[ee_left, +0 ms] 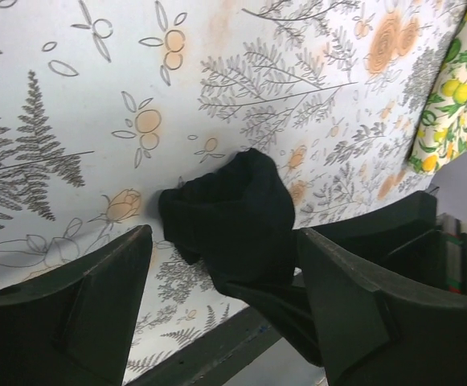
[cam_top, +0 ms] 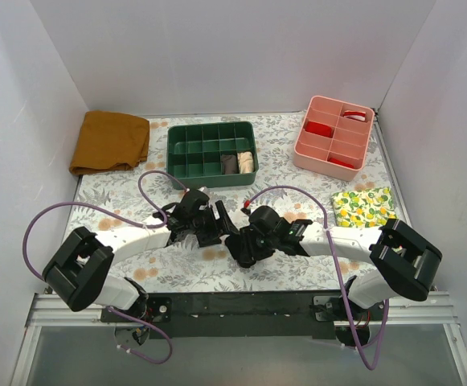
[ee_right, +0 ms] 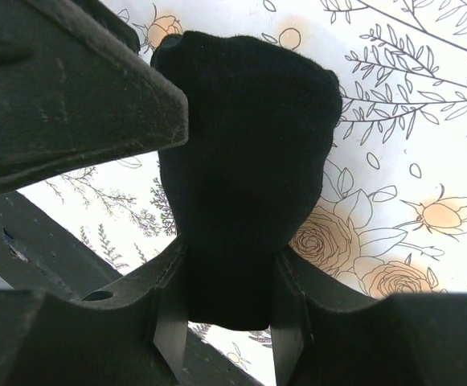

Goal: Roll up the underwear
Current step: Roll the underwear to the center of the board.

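white-walled enclosure, table laid with a floral-print cover. a green tray and a pink tray stand at the far side, a mustard cloth lies far left, and a lemon-print cloth lies to the right.

finding 1: the underwear sits at the near centre of the table, between the two arms, bunched into a compact dark bundle. no label patch is visible. whether the bundle rests on the cover or hangs just above it cannot be told.

finding 2: the right gripper is clamped on the near end of the bundle, with fabric squeezed between its fingers.

finding 3: the left gripper has its jaws spread wide to either side of the bundle, touching no cloth.

assessment: the roll looks largely formed but unsecured.

risks:
- only one end is pinched, so the free far end may spring loose and unroll if the bundle is moved sharply.
- the two grippers stand very close together, and any sideways move could knock them into each other or drag the cloth.
- the bundle lies near the table's near edge, so a slack grip could drop it onto the frame below.
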